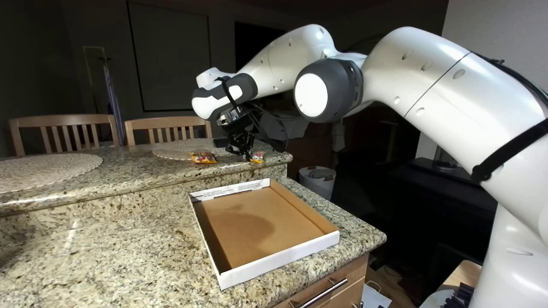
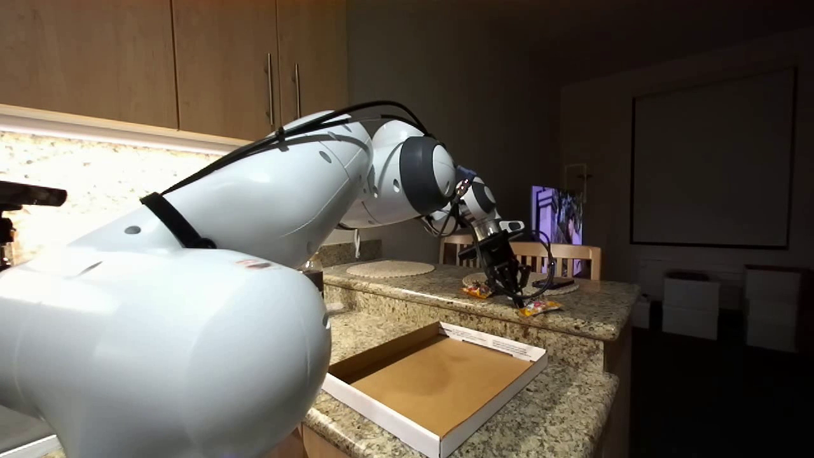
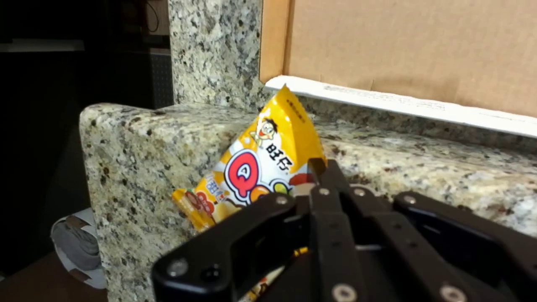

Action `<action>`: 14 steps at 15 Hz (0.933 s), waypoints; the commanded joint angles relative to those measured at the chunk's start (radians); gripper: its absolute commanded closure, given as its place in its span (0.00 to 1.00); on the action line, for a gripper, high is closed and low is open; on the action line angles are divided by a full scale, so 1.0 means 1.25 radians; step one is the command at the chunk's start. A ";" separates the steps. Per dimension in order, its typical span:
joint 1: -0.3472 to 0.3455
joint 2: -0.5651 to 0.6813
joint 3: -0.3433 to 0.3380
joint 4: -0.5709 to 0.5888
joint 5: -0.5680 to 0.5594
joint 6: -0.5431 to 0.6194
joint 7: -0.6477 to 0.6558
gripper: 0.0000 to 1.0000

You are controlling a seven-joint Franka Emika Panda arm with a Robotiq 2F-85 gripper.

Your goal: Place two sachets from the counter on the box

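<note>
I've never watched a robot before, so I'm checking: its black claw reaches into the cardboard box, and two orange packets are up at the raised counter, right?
One thing is off: the gripper isn't in the cardboard box. The wrist view shows it at one of the two orange packets, by the edge of the raised counter. The rest holds.

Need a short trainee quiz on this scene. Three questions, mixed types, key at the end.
1. Count: how many packets show in both exterior views?
2. Multiple choice: compared with the packets, the box sits: A) higher; B) lower; C) level with them.
3. True or false: both packets already lie in the box.

Key
1: Two, one at the tool and one apart from it.
2: B.
3: False; both are up at the raised counter.
</note>
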 commanded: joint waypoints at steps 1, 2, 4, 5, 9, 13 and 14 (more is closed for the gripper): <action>-0.011 -0.070 0.015 -0.058 0.047 -0.014 0.042 1.00; -0.014 -0.104 0.021 -0.086 0.068 -0.003 0.051 1.00; -0.014 -0.179 0.023 -0.152 0.108 0.048 0.085 1.00; -0.014 -0.208 0.021 -0.176 0.125 0.069 0.102 1.00; -0.008 -0.329 0.015 -0.289 0.174 0.076 0.149 1.00; -0.008 -0.416 0.030 -0.432 0.230 -0.039 0.103 1.00; -0.034 -0.436 0.080 -0.470 0.212 -0.063 0.108 1.00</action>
